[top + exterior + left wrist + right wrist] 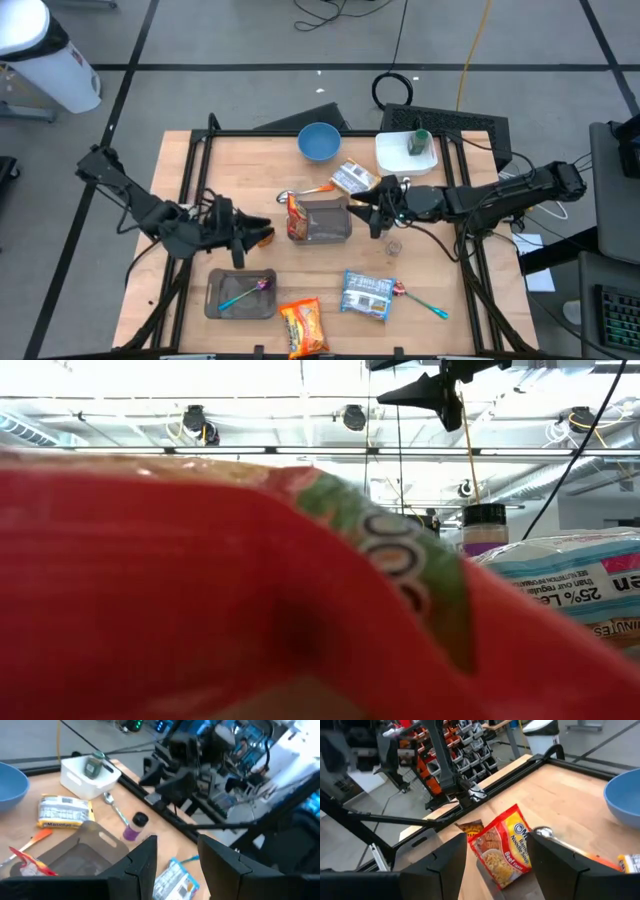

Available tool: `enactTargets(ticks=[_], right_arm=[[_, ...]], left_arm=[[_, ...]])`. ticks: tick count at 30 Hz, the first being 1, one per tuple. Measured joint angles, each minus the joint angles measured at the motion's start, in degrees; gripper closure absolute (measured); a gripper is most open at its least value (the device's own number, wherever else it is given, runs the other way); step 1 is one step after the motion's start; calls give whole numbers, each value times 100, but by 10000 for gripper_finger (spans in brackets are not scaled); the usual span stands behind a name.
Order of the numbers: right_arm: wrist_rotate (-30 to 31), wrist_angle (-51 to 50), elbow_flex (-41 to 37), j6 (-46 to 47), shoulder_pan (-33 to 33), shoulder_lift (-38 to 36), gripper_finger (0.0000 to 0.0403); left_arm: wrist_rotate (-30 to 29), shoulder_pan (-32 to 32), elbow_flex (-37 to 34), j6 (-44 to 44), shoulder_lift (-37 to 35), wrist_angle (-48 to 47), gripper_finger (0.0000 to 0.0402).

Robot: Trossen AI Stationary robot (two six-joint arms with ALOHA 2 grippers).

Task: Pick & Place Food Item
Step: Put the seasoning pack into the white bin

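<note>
The red-and-yellow plastic packet of beef noodles (297,215) stands at the left end of a dark grey rectangular tray (330,228) in the middle of the pale wooden tabletop (430,260), and neither arm grips it. We see the left arm reaching in over the tabletop's left part. Its left pincer (250,232) is near the tray's left side with its fingers apart and nothing between them. The right arm stretches in from the right edge. Its right pincer (375,215) is just beside the tray's right end, partly open and empty, facing the packet.

A second grey tray (225,305) lies at the front left. Behind the middle tray we find a round blue bowl (319,142) and a white square tub (400,158). A blue-and-white flat food packet (366,295) and another red-and-orange noodle packet (303,325) lie at the front. A small silver-and-yellow packet (352,178) lies just behind the middle tray. A little jar with a dark lid (393,246) stands near the right pincer.
</note>
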Motion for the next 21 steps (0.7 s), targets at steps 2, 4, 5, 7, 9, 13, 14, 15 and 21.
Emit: enactTargets(ticks=[2,4,5,7,9,13,14,15,21], right_arm=[[1,6,0,-51,-65,1,202],[4,6,0,-137,-140,3,202],[4,7,0,-147,-183,4,202],[4,15,0,-103,-275,4,202],[7,15,0,-69,-349,4,202],[11,21,0,-103,-528,4,203],[11,22,0,-103,-589,4,204],[11,28,0,-100,-662,4,204],[18,37,0,40,-1129,26,202]], left_arm=[[209,73,-2,134,9,-113,254],[555,251,1,205,-32,-352,254],[809,357,2,158,-67,-625,254],[1359,577,2,-227,-186,-1447,254],[1839,767,2,-805,-358,-2437,254],[2165,842,2,-1727,-663,-4061,254],[2167,811,2,-1851,-724,-4264,254],[2177,774,2,-1922,-779,-4411,254],[2376,673,-42,-1516,-627,-4641,254]])
